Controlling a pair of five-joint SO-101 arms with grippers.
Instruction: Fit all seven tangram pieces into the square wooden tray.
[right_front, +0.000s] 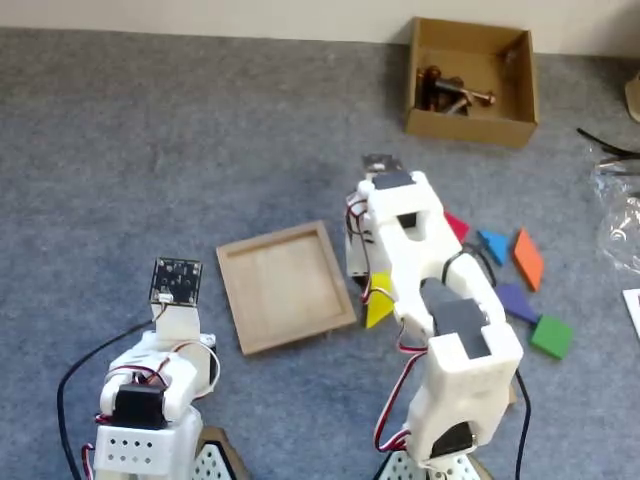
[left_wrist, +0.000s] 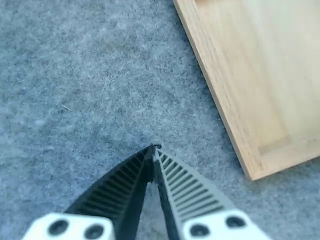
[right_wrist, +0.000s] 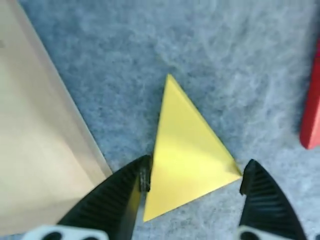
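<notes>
Looking down from the high view, I am seeing the square pale wooden tray (right_front: 285, 288) lying flat on the grey carpet (right_front: 150, 150) with nothing in it, and the flat yellow triangle piece (right_front: 378, 310) lying just beside the tray's edge on my right arm's side, half under that arm. Beyond it, farther from the tray, the red piece (right_front: 456, 226), the small blue triangle (right_front: 492, 244), the orange parallelogram (right_front: 528, 258), the purple piece (right_front: 515, 300) and the green square (right_front: 551, 336) are sitting loosely clustered on the carpet; I cannot make out a seventh. In the left wrist view, my left gripper (left_wrist: 152, 150) is hanging over bare carpet near a tray corner, its jaws pressed together on nothing. In the right wrist view, my right gripper (right_wrist: 196, 174) is standing with jaws spread astride the yellow triangle, one fingertip seemingly touching the piece's edge nearest the tray, the other just clear of its far corner. I am judging this the risky part: the jaws are bearing on slanted edges and a corner, so closing could spin the thin piece or squeeze it out from between the jaws, and it could slide across the carpet against the tray's rim instead of lifting.
</notes>
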